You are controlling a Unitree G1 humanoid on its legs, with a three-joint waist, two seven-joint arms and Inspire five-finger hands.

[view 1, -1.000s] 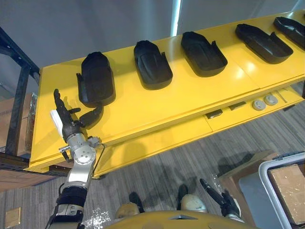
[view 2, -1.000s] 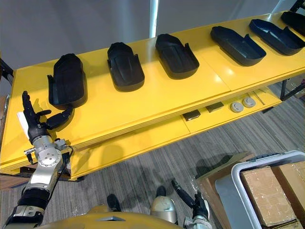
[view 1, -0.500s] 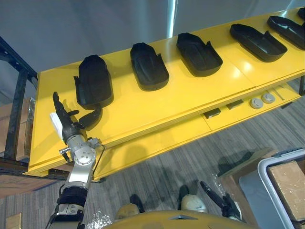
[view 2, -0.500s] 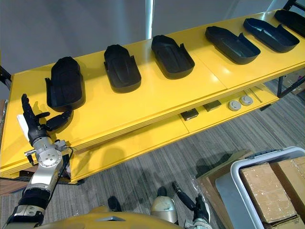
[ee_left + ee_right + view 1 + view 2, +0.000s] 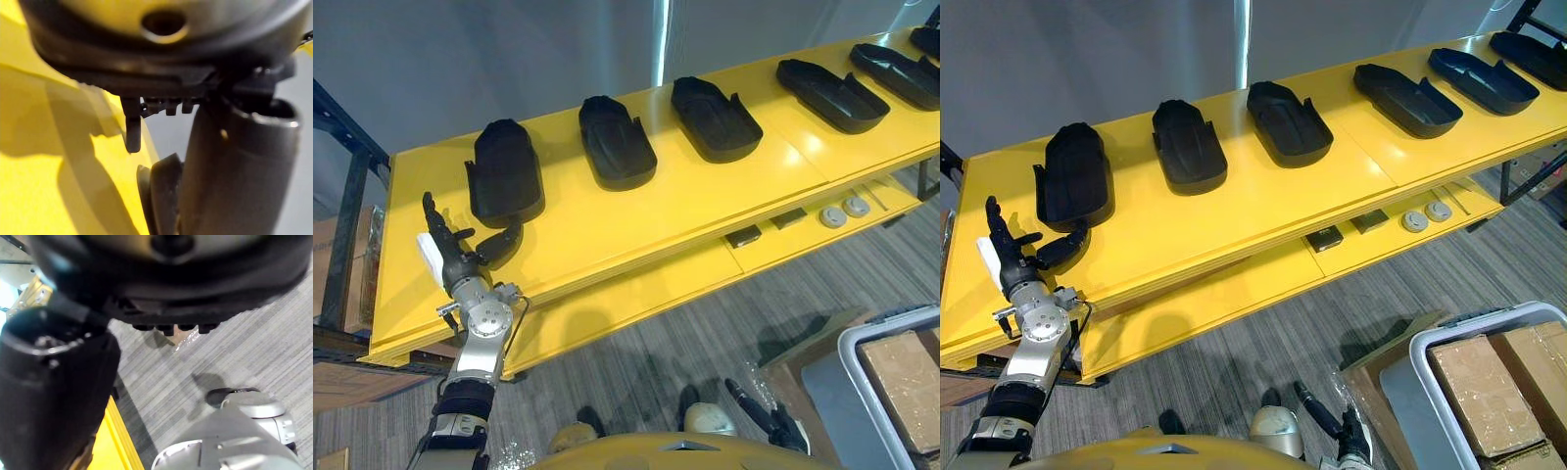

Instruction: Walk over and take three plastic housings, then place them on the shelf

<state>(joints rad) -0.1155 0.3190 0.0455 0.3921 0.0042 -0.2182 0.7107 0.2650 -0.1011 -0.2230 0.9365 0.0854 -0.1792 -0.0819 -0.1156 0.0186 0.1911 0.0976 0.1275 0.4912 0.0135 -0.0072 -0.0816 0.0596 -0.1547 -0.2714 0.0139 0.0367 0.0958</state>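
Note:
Several black plastic housings lie in a row on the yellow table; the nearest three are the left housing, the second housing and the third housing. My left hand stands open over the table's front left corner, fingers level and pointing forward and thumb stretched toward the left housing, just short of its near end. It holds nothing. My right hand hangs low above the floor at the lower right, open and empty.
A lower yellow ledge carries two round discs and small dark blocks. A grey bin with cardboard boxes stands on the carpet at the lower right. A black rack frame borders the table's left end.
The whole picture has drifted a little, so the camera has moved. Both hands keep the same pose and the housings lie where they were.

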